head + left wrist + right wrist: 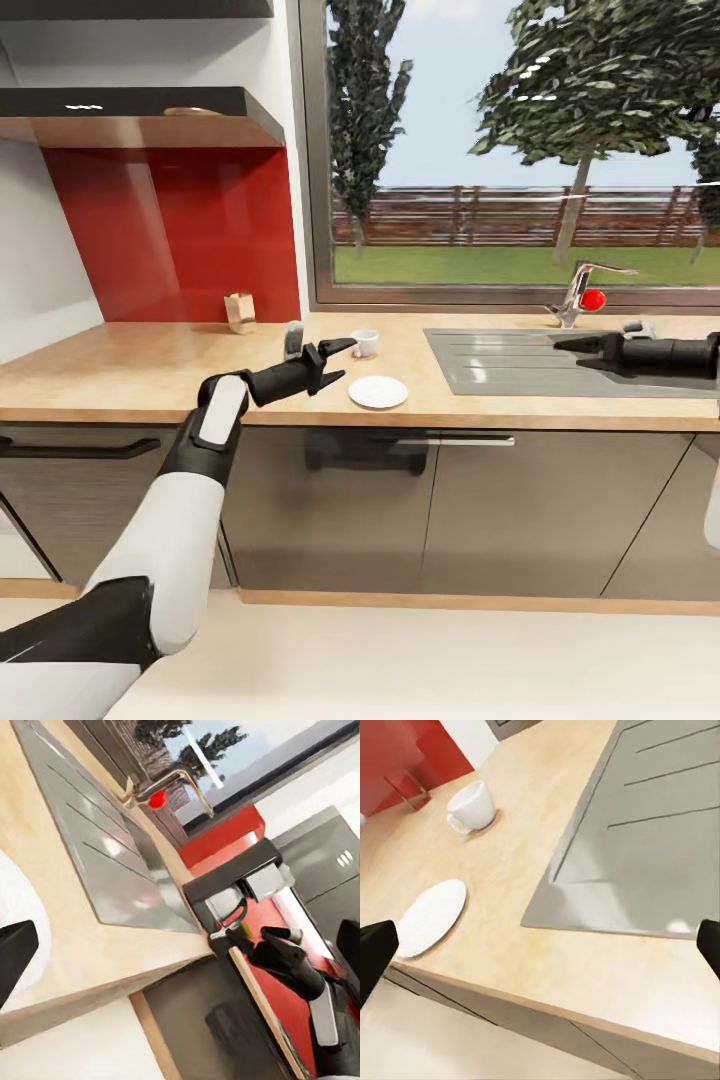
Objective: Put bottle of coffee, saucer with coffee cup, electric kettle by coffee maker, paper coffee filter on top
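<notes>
Resting on the kitchen countertop [150,365] near its front edge, one saucer [378,392] lies flat, and one coffee cup [364,343] stands just behind it, apart from it. The light wood worktop carries a grey inset sink [520,365] with a tap [580,290] under a wide window; a red backsplash [170,235] rises at the left. The left gripper [335,362] hovers beside the saucer, jaws spread, holding nothing. The right gripper [575,350] hangs over the sink, fingers parted, empty.
</notes>
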Controlling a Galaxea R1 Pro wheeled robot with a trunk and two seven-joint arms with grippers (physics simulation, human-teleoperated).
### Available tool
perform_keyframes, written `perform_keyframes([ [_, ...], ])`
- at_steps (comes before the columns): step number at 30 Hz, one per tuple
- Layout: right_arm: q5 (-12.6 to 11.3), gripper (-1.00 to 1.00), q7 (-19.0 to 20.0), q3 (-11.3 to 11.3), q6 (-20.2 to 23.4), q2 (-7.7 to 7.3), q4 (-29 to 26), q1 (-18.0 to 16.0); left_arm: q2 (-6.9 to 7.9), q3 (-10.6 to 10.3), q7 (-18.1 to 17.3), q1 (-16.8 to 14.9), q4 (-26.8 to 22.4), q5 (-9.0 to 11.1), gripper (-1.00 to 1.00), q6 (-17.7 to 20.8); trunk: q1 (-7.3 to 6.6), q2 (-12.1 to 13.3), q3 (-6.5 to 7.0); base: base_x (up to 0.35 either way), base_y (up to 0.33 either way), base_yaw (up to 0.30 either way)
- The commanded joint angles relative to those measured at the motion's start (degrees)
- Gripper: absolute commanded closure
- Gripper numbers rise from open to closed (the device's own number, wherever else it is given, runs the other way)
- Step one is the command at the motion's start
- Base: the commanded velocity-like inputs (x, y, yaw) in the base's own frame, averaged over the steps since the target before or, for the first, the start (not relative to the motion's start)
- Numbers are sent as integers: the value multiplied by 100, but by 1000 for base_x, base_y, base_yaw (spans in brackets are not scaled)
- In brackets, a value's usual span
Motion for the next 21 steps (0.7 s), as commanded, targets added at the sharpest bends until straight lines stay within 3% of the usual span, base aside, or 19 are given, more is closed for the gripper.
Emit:
perform_keyframes([
  [1,40,-100,54,-240,61,221,125,-80,-54,202,245,-60,88,-28,-100,34,-1,-3,-6,0,0,0],
  [2,31,-100,54,-380,75,362,170,-107,-71,278,374,-79,118,-27,-100,34,-1,-3,-6,0,0,0],
  [5,6,-100,-104,-1044,122,1182,302,-192,-94,543,761,-134,224,-25,-100,26,-1,-3,-6,0,0,0],
  [8,1,-100,-253,-1208,131,1468,338,-218,-94,603,832,-144,255,-25,-100,24,-1,-3,-6,0,0,0],
  [9,-1,-100,-384,-1284,135,1670,398,-265,-94,646,877,-147,300,-25,-100,21,-1,-3,-6,0,0,0],
  [10,-2,-100,-449,-1325,135,1758,434,-286,-94,664,902,-148,328,-25,-100,20,-1,-3,-6,0,0,0],
  [13,-4,-100,-952,-1773,132,2232,721,-355,-94,719,1102,-152,515,-25,-100,-4,-1,-3,-6,0,0,0],
  [15,-6,-100,-1171,-1868,127,2367,801,-364,-94,725,1142,-153,556,-25,-100,-20,-1,-3,-6,0,0,0],
  [16,-10,-100,-1418,-1979,121,2514,883,-372,-94,730,1177,-153,595,-25,-100,-74,-1,-3,-6,0,0,0],
  [21,-11,-100,-1627,-2273,117,2697,1060,-374,-94,738,1205,-153,623,-25,-100,-122,-1,-3,-6,0,0,0],
])
